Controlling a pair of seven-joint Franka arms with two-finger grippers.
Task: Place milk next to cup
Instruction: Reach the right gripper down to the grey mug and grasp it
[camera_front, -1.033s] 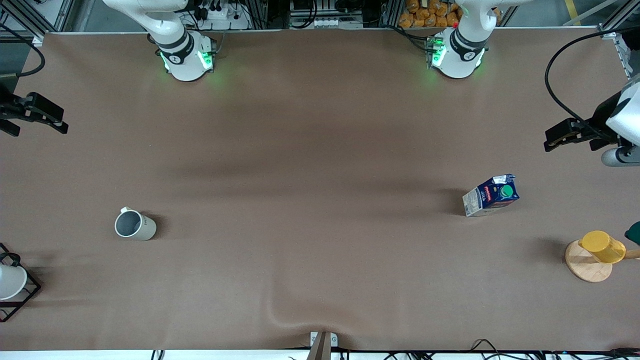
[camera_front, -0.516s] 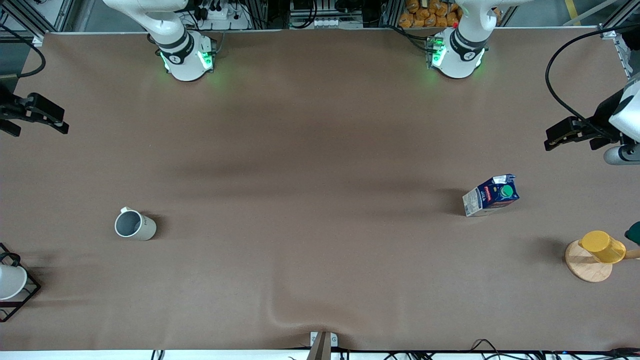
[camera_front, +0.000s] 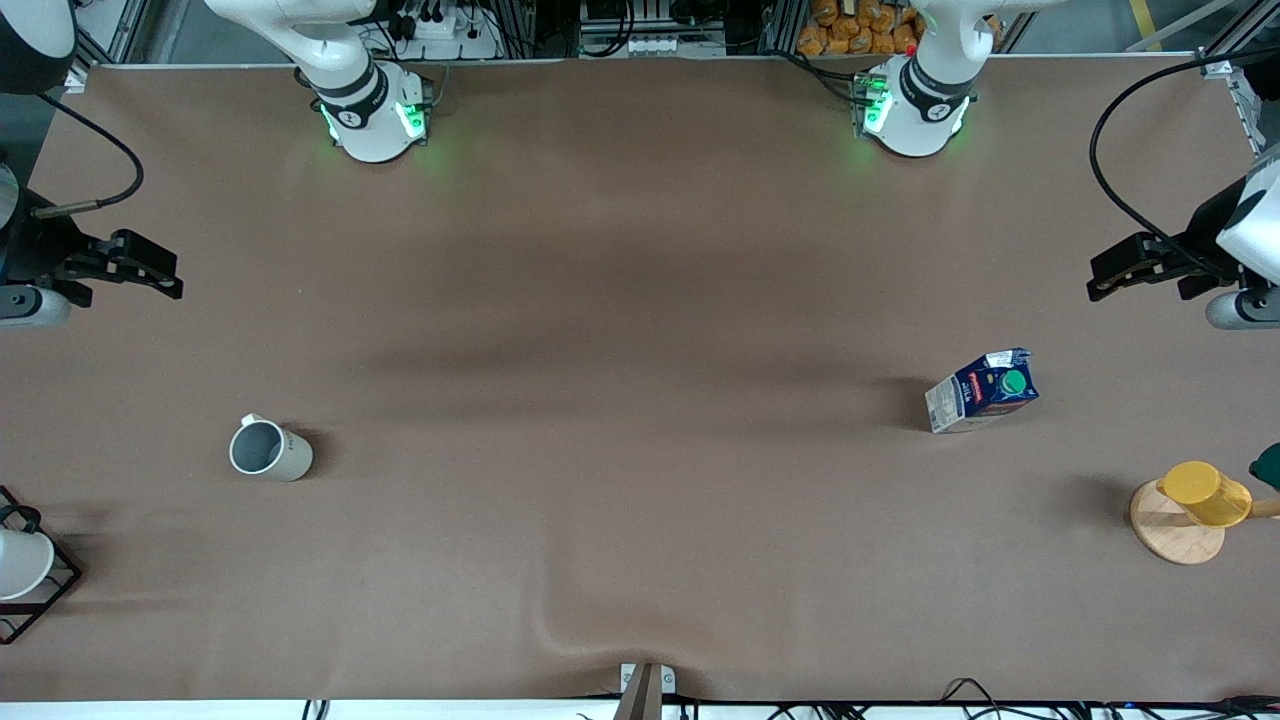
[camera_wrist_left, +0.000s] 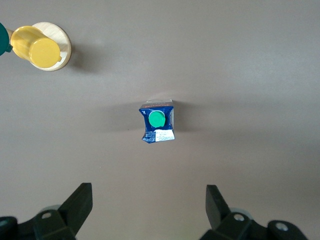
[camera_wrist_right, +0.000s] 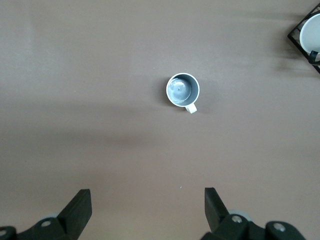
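Brown worktop (camera_front: 640, 300), nothing between the two task items. Milk (camera_front: 982, 401) upright toward left arm's end, label print unreadable; cup (camera_front: 268, 450) well apart toward right arm's end. Yellow cup (camera_front: 1205, 493) on wooden disc (camera_front: 1170, 530) near milk. Left claw (camera_front: 1135, 265) wide open, empty. Right claw (camera_front: 135, 268) wide open, empty, shifted inward over worktop since earlier.

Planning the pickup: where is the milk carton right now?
The milk carton stands on the table toward the left arm's end, farther from the front camera than the yellow cup.
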